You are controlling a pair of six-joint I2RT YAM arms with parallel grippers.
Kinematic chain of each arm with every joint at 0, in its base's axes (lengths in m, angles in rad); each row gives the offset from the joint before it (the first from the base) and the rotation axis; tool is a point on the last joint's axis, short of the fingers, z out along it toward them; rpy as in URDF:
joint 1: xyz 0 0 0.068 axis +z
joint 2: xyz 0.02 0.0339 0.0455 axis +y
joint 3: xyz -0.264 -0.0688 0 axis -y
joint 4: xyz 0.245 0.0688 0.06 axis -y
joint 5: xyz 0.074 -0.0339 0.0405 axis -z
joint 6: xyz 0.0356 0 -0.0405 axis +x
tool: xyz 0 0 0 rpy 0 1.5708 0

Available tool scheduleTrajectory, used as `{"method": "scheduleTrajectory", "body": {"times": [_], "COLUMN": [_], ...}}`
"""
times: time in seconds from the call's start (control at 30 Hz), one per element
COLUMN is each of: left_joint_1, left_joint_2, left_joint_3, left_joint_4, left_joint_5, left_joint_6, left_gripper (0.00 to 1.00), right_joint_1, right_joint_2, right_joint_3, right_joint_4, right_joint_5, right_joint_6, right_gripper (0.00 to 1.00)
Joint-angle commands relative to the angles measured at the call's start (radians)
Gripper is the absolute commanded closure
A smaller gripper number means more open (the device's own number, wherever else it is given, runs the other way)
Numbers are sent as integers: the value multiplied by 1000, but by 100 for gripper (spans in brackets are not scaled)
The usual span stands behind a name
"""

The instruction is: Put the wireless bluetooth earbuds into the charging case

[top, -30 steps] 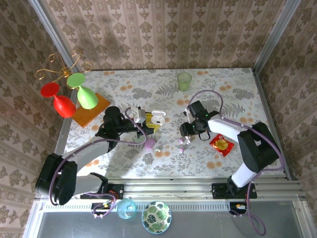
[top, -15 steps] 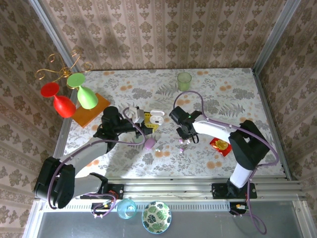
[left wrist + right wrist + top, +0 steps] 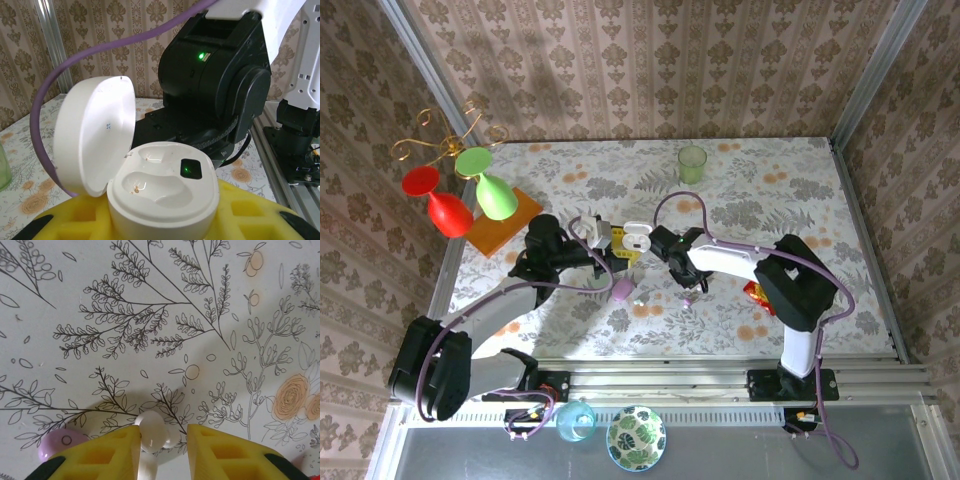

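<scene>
The open white round plastic charging case (image 3: pixel 162 192) is held between the pads of the left gripper (image 3: pixel 162 220). On the flowered counter (image 3: pixel 210 300), a tiny white plastic earbud (image 3: pixel 151 432) lies between the fingers of the right gripper (image 3: pixel 162 445). A tiny purple plastic earbud (image 3: pixel 62 442) lies near it, on its left.

Brown damask wallpaper (image 3: pixel 650 70) is wrapping three sides around me, metal posts (image 3: pixel 420 60) are framing the corners, and leafy floral cloth is covering the table (image 3: pixel 780 190).

Your top view is evenly bright, with only soft shadows on the wallpaper (image 3: pixel 620 60). In the left wrist view small glare spots sit on the glossy charging case (image 3: pixel 165 200), and in the right wrist view a pale grey shadow band crosses the tablecloth (image 3: pixel 75 300).
</scene>
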Motion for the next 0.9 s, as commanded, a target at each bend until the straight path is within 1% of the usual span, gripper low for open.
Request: {"method": "scheduleTrajectory", "body": {"times": [0.0,0.27,0.47,0.7,0.87], "left_joint_1": [9,9,8,9,9], "left_joint_2": [-16,-14,-14,-20,-20], "left_joint_3": [2,1,-2,-2,-3], "left_joint_4": [12,13,14,14,12], "left_joint_5": [20,20,20,20,20], "left_joint_6": [17,19,20,20,20], "left_gripper": [81,81,81,81,81], "right_joint_1": [6,8,7,3,-8], "right_joint_2": [28,57,71,96,73], "right_joint_3": [29,38,39,50,42], "right_joint_4": [-42,-51,-54,-69,-62], "right_joint_5": [39,44,43,49,41], "right_joint_6": [-11,-20,-31,-40,-43], "right_gripper": [70,71,69,73,78]}}
